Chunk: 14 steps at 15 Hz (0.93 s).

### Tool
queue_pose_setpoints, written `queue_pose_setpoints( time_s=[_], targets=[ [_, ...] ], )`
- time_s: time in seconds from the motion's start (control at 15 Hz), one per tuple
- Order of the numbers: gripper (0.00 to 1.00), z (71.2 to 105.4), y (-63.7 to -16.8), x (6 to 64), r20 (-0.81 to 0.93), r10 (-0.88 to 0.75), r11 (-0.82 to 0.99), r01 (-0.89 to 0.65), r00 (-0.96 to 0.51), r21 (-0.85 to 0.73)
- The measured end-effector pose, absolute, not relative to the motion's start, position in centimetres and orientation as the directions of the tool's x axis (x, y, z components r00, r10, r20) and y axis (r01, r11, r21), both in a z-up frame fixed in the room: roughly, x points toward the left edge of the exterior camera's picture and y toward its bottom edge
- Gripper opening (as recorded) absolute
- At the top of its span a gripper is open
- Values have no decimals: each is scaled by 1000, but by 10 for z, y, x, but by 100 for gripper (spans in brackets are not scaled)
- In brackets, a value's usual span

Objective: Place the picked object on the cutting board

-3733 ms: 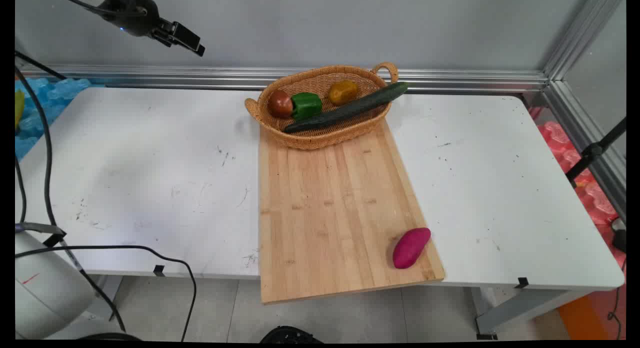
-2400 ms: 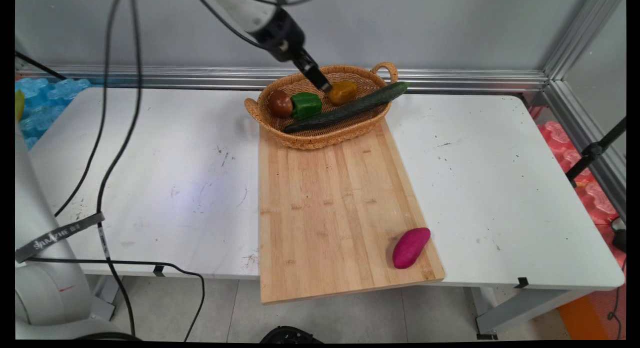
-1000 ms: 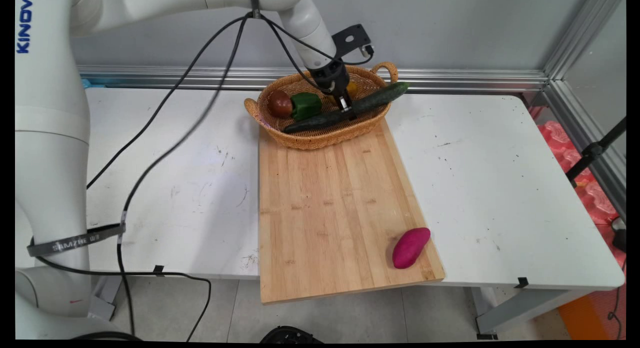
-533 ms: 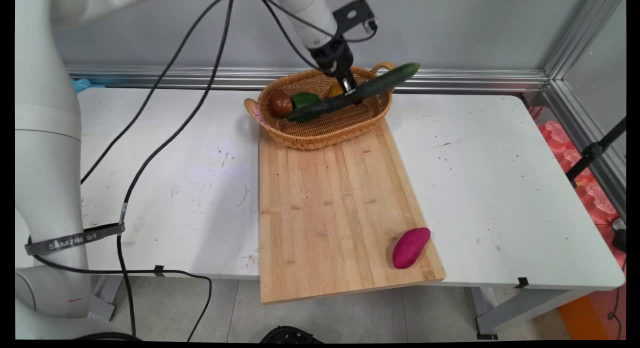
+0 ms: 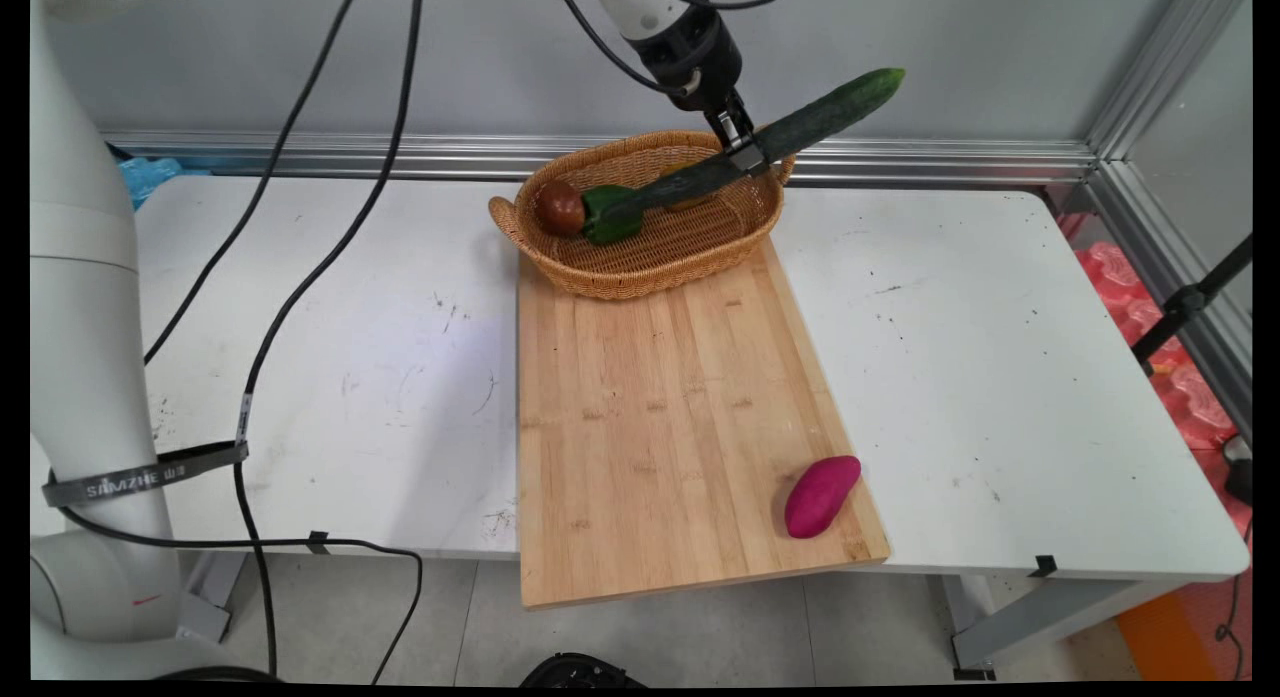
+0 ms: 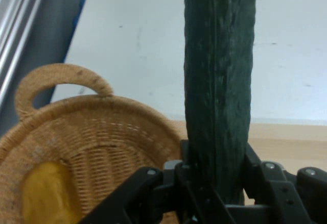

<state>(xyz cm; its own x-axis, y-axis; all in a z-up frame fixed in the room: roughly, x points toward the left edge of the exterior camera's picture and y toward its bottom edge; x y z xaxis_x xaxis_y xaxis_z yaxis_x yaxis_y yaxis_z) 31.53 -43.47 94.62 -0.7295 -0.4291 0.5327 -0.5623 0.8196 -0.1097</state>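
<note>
My gripper [image 5: 744, 153] is shut on a long dark green cucumber [image 5: 800, 129] near its middle and holds it tilted in the air, right end high, above the wicker basket [image 5: 640, 262]. In the hand view the cucumber [image 6: 218, 81] runs straight up between the fingers [image 6: 181, 175], with the basket's handle [image 6: 59, 76] and a yellow fruit [image 6: 43, 193] below left. A brown-red round fruit [image 5: 561, 208] and a green pepper [image 5: 603, 223] lie in the basket's left half. The yellow fruit [image 5: 688, 201] is mostly hidden behind the cucumber.
The basket stands on the far end of a wooden cutting board [image 5: 670, 417]. A magenta sweet potato [image 5: 821, 495] lies near the board's front right corner. Black cables [image 5: 300, 277] hang over the table's left side. The white table [image 5: 1000, 377] ends close behind the board's front edge.
The gripper came down into the basket, closed on the cucumber and has lifted it up and to the right, its left end still over the basket.
</note>
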Motion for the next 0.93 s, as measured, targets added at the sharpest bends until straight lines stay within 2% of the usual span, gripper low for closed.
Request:
queue_pose_setpoints(
  time_s=[0.4,0.93],
  targets=[
    [0,949,-389,298,497,-490,799,-597,-716,-71],
    [0,906,-356,274,401,-596,746,-664,-696,-44]
  ],
)
